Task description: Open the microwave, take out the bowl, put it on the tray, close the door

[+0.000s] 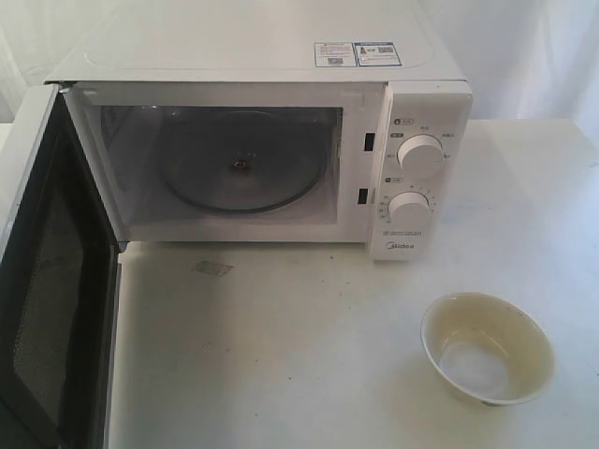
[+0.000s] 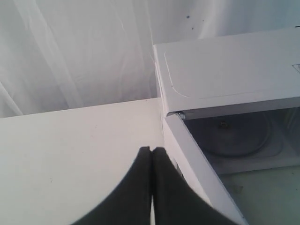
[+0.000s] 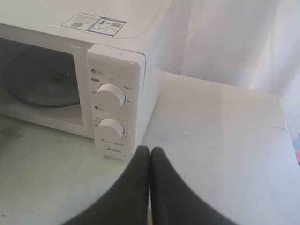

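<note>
Currently the bowl sits upright on the white table, mouth up, near the front right of the microwave; it is round, cream inside with faint specks, and paler outside. The door stands swung wide open to the left. Both the left gripper and the right gripper have their jaws pressed together, holding nothing.
</note>
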Action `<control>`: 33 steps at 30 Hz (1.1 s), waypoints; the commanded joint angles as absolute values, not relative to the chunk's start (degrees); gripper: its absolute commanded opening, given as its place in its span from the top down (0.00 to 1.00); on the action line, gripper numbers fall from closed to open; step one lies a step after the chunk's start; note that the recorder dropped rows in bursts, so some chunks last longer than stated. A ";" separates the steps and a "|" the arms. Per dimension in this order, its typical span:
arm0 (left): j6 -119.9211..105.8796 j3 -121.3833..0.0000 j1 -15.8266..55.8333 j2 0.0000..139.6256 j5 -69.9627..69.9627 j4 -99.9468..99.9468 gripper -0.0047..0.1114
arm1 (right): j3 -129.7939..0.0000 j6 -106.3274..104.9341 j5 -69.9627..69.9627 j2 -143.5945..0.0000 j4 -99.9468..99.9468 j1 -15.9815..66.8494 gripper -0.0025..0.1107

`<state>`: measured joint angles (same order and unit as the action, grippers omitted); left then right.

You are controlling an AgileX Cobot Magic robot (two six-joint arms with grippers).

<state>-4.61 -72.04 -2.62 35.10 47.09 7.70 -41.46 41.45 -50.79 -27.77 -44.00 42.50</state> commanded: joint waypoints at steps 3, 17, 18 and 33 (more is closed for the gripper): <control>-4.57 -72.56 -2.72 34.97 48.71 8.65 0.96 | -41.62 41.63 -49.20 -27.49 -45.14 42.26 0.98; -5.03 -72.75 -2.72 47.77 69.96 9.26 0.96 | -39.29 41.63 -45.00 -27.60 -45.88 42.26 0.98; -5.23 -72.75 -2.72 49.03 69.96 9.70 0.96 | -39.29 41.63 -45.31 -27.60 -45.91 42.26 0.98; -7.85 -72.63 -2.72 62.08 69.96 18.29 0.96 | -39.29 41.34 -41.73 -27.60 -40.65 42.26 0.98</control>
<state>-7.57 -72.43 -2.62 60.35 64.90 15.75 -39.61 41.45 -43.62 -27.77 -41.82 42.50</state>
